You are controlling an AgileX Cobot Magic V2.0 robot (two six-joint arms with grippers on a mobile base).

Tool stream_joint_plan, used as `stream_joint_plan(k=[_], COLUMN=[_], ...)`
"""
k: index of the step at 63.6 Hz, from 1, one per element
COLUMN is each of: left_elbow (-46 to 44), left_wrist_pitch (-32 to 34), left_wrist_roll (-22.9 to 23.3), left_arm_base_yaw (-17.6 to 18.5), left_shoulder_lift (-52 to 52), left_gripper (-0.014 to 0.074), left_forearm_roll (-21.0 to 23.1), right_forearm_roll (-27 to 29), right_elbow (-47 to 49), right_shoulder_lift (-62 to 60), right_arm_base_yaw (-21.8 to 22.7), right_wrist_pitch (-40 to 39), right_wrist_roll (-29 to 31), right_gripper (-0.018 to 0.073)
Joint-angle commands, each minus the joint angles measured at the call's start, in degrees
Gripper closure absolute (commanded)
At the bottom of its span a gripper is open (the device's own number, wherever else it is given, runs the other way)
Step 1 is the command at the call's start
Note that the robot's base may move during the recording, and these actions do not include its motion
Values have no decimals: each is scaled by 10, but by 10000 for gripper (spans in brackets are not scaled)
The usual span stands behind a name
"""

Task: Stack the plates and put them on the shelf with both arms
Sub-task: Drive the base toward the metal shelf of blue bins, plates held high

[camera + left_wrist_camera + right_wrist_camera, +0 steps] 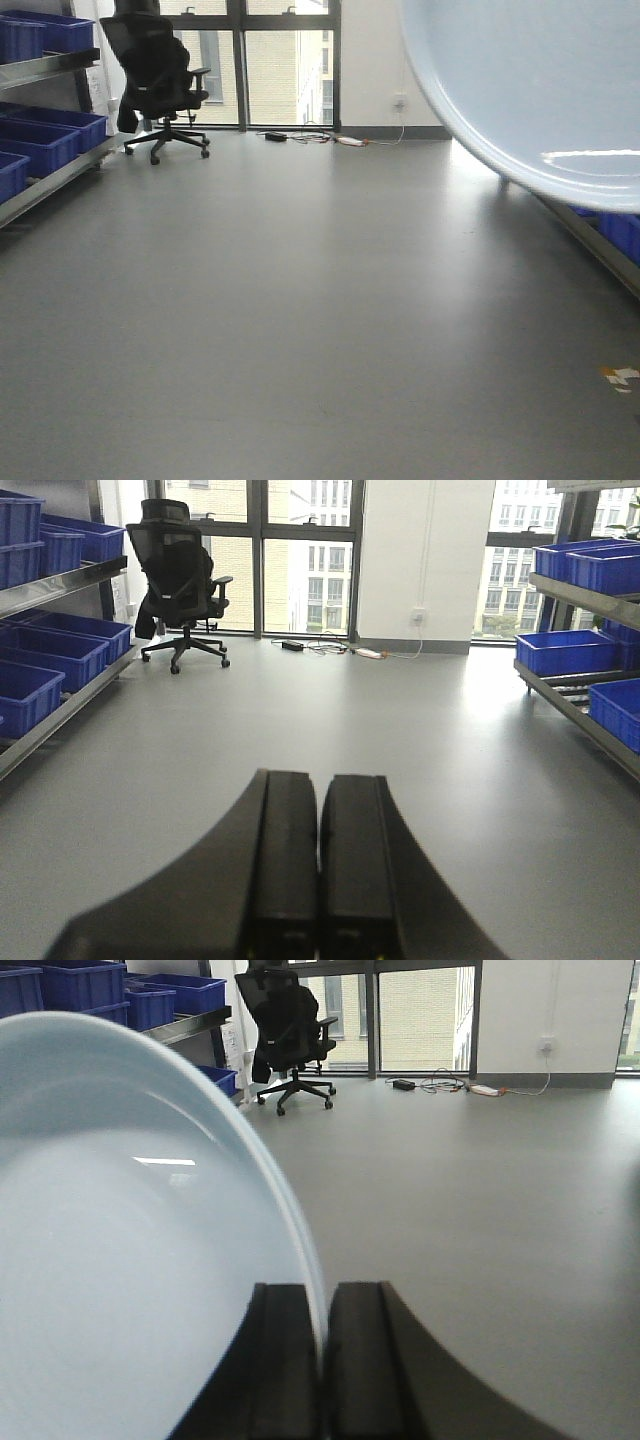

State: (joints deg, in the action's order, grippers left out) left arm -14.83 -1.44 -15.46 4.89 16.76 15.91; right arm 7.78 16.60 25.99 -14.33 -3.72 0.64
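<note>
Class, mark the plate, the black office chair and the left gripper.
plate (120, 1290): right wrist view, its glossy inner face.
black office chair (168, 555): left wrist view, its backrest.
left gripper (320, 790): left wrist view, midway between its fingertips.

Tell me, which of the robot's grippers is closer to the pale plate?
The right. The right gripper is clamped on the rim of the plate, touching it. The left gripper is shut on nothing, and no plate appears in its wrist view.
</note>
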Motion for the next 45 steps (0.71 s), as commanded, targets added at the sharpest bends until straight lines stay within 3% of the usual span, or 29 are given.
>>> stream_joint_plan(k=[1, 45], left_elbow=[-20, -20], left_wrist_pitch=[50, 50], left_wrist_roll=[3, 3], left_arm_base_yaw=[3, 3], left_shoulder_lift=[3, 3], left_gripper=[516, 516], left_forearm_roll=[5, 5], right_forearm_roll=[-1, -1], right_elbow=[20, 20], right_shoulder_lift=[0, 0], right_arm_base_yaw=[3, 3], right_wrist_pitch=[-60, -60], right_wrist_roll=[2, 2], right_gripper=[510, 510])
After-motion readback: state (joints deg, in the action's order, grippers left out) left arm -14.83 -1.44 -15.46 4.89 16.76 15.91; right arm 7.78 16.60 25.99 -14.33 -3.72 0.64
